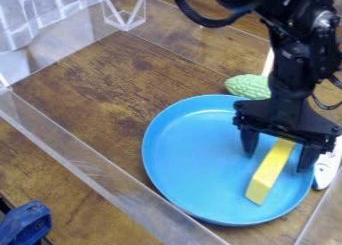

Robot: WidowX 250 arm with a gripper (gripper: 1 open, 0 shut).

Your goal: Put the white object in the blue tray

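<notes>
The black gripper (pixel 289 149) reaches down from the upper right of the frame, its jaws spread apart over the right side of the round blue tray (pixel 221 169). A yellow block (pixel 269 176) lies slanted in the tray's right part, its upper end close to the fingers. The slim white object (pixel 325 167) is outside the tray, just beside its right rim, near the right edge of the frame. A pale green item (pixel 247 86) sits beyond the tray, upper right of center.

The round blue tray (pixel 194 159) lies flat on the counter, its rim shallow. The slim white object (pixel 325 167), partly hidden, lies just beside it.
</notes>
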